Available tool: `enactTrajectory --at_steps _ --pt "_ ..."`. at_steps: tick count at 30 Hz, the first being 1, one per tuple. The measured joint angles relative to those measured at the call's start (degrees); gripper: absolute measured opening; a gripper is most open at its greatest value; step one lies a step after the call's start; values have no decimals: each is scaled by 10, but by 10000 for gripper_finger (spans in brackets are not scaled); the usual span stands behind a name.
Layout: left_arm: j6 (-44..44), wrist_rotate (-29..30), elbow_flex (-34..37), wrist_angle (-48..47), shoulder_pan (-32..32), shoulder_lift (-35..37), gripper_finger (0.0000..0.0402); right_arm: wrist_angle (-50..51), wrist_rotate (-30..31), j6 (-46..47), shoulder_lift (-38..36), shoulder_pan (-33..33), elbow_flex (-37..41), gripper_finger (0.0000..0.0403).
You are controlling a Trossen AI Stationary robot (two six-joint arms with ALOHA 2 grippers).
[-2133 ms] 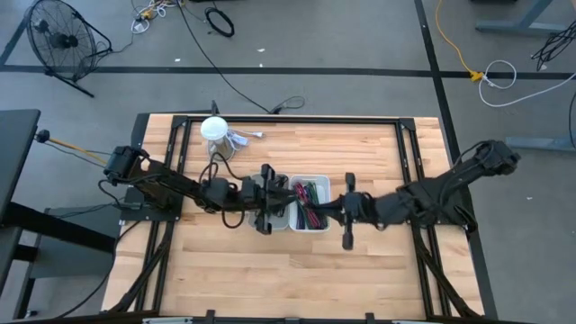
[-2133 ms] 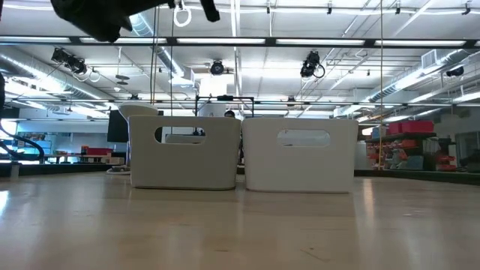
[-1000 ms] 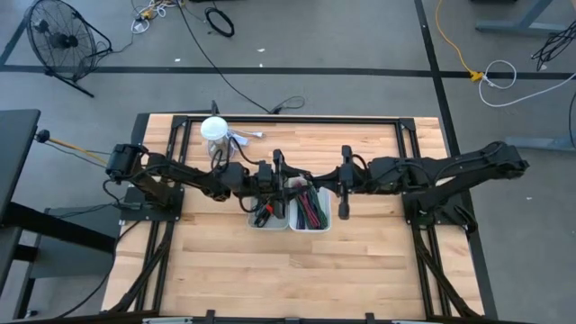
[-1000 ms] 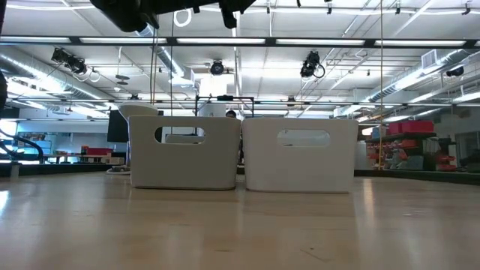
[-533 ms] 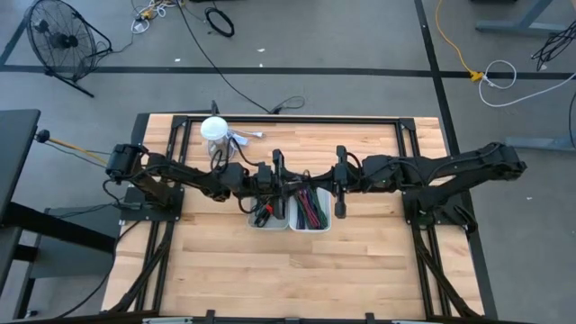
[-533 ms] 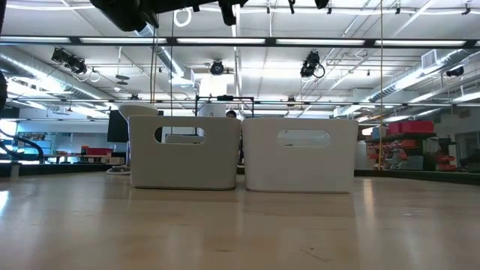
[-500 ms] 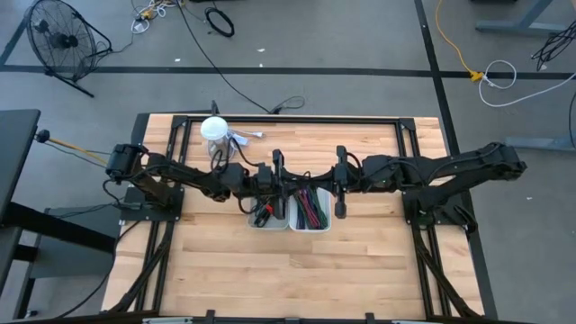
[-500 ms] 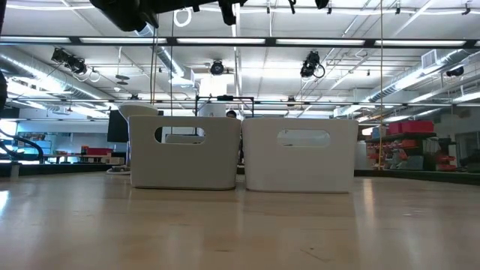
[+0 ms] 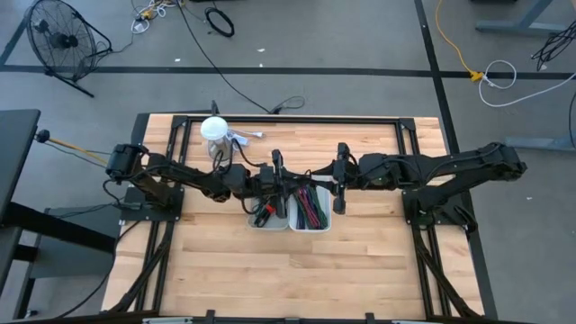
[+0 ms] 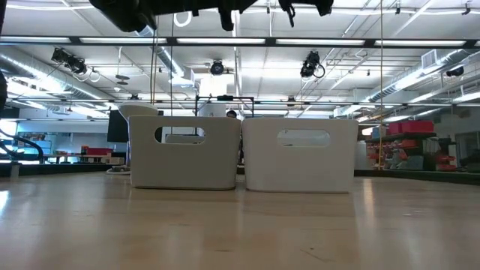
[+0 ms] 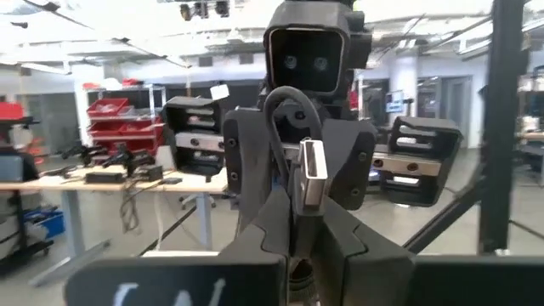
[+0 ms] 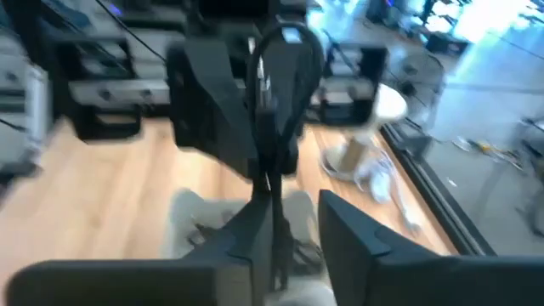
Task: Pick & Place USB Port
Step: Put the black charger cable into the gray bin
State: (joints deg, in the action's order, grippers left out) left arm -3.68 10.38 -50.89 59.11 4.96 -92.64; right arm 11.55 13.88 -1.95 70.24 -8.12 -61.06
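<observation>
My left gripper [image 9: 286,175] hovers above the two white bins [image 9: 256,221] [image 9: 326,218] at mid table, shut on a black USB cable. The cable's silver plug [image 11: 312,172] stands up past the fingertips, and the cord loops [image 12: 287,53] and drops toward the left bin. My right gripper [image 9: 328,178] faces it from the table's right, level and open, its fingers [image 12: 357,238] either side of the hanging cord [image 12: 274,200]; whether they touch it cannot be told. Both bins hold bundled cables [image 9: 310,205]. My left gripper pinches the USB cable just behind its plug [image 11: 306,204] between its two shut fingers, which point level toward the table's right. The plug stands upright, clear of the fingertips. The cord arcs over [image 11: 289,95] and hangs slack toward the bin below.
A white cup-like container [image 9: 214,130] with small bits beside it stands near the far left of the table. The bins [image 10: 184,154] [image 10: 300,154] sit side by side; bare wood lies toward the near edge. Black frame rails [image 9: 288,119] border the table.
My right gripper has crept a little toward the table's left, closer to my left gripper and the held plug, and now shows at the top of the low view. My left gripper and the cable have also moved a little.
</observation>
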Motion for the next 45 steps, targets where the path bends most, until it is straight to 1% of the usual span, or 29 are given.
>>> enactTrajectory --at_steps 4,6,9,12,14,15,19,23,29,32,34,40,42,45 --pt "0 42 0 -39 0 4 21 39 43 17 0 10 0 121" --pt "0 70 0 -65 0 10 21 63 50 28 0 16 0 129" --pt "9 107 -2 -126 1 38 21 103 56 44 -1 25 1 133" --pt "39 162 -1 -235 5 68 21 143 85 61 -5 32 1 130" --pt "71 198 -1 -297 10 83 21 168 105 71 -5 37 1 126" --pt "91 215 -1 -343 14 94 21 179 113 74 -5 40 1 124" --pt "195 248 -1 -494 23 121 21 198 127 75 -5 47 1 117" --pt "288 257 -1 -593 35 127 21 204 127 71 -5 56 1 114" --pt "418 255 0 -708 55 127 21 222 127 71 -5 70 1 114" --pt "506 244 0 -761 59 127 21 223 126 72 -5 72 1 114" --pt "549 231 0 -790 63 125 21 223 127 72 -5 72 1 114" --pt "614 221 0 -798 75 103 21 221 127 71 -5 72 1 114" --pt "627 213 0 -800 74 91 21 221 127 70 -5 72 1 114" --pt "639 216 0 -799 73 77 27 223 127 70 -5 72 1 114"
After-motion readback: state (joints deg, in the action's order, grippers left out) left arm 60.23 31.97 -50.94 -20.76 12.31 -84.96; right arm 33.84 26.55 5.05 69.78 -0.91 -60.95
